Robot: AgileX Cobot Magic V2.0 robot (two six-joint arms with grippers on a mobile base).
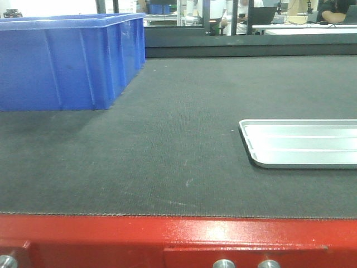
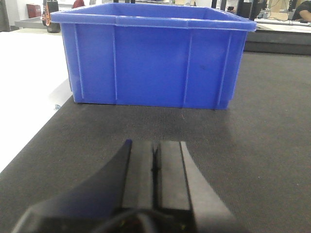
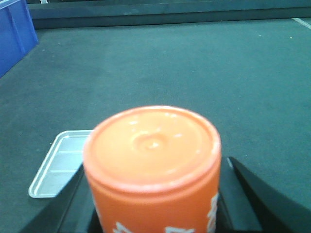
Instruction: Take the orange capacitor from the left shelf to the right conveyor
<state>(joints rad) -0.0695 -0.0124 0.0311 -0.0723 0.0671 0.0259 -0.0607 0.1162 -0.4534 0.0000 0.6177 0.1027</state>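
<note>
At bottom centre of the right wrist view, clamps the orange capacitor [image 3: 153, 165] between the dark fingers of the right gripper [image 3: 158, 208], flat end toward the lens, over the right conveyor [image 3: 204, 73]; cannot tell how high. Risks a roll if released too high or tilted, being a cylinder. Risks clipping the silver tray [image 3: 53, 167] at lower left. Farther off, in the left wrist view, shows the left gripper [image 2: 155, 165] pinched shut on nothing, before the blue bin [image 2: 150, 63].
</note>
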